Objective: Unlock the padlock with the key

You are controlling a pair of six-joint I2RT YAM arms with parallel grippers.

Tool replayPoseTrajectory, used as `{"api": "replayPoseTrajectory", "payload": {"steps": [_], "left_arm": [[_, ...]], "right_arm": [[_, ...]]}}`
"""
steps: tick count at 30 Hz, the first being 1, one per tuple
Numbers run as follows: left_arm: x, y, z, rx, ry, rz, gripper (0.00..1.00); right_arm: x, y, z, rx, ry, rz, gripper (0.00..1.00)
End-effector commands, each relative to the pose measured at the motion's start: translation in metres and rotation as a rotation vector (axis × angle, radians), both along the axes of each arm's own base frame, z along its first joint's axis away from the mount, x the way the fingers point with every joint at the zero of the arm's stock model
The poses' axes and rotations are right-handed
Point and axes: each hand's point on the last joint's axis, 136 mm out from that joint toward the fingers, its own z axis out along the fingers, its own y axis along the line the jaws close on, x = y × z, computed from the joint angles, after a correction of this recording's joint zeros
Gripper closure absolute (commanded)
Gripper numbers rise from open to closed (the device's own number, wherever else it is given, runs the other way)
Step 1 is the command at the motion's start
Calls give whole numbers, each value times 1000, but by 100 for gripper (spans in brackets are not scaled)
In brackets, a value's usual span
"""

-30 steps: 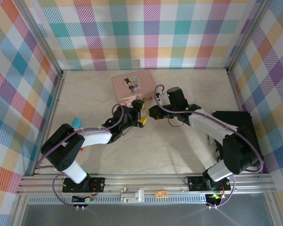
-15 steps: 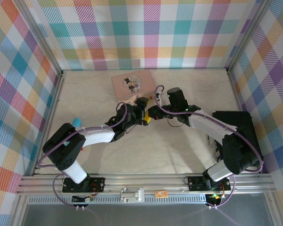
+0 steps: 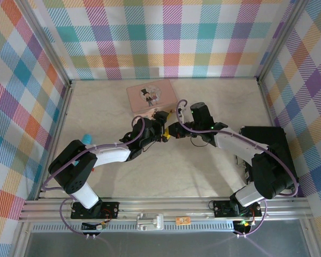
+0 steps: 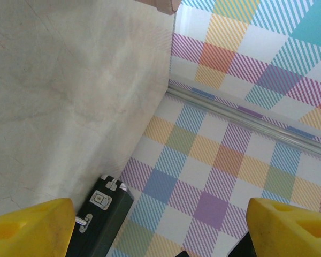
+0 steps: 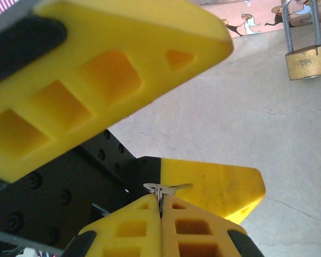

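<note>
Checked pastel walls [image 3: 171,48] enclose a pale marbled worktop [image 3: 203,171] on three sides, and bare room is left on its near part and to both sides of the arms. A pink picture-lidded tin [image 3: 151,97] is set at far centre. A small brass padlock [image 5: 306,61] is seen against the tin's near side. Close by, the left claw [image 4: 160,227] is held apart. The right claw [image 5: 160,209] is clamped on a slim silver key [image 5: 165,188], apart from the padlock.
</note>
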Motion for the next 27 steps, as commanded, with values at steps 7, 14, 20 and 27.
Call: {"api": "replayPoseTrajectory", "payload": {"steps": [7, 14, 20, 27], "left_arm": [[-4, 10, -14, 16, 17, 38, 19], [-7, 12, -21, 10, 13, 34, 34], [-8, 13, -18, -15, 1, 43, 52], [-10, 10, -16, -32, 24, 28, 43]], "right_arm": [[-4, -5, 9, 6, -20, 12, 100], [-7, -7, 11, 7, -24, 14, 100], [-7, -5, 11, 18, -14, 22, 100], [-6, -5, 15, 15, -30, 20, 100]]}}
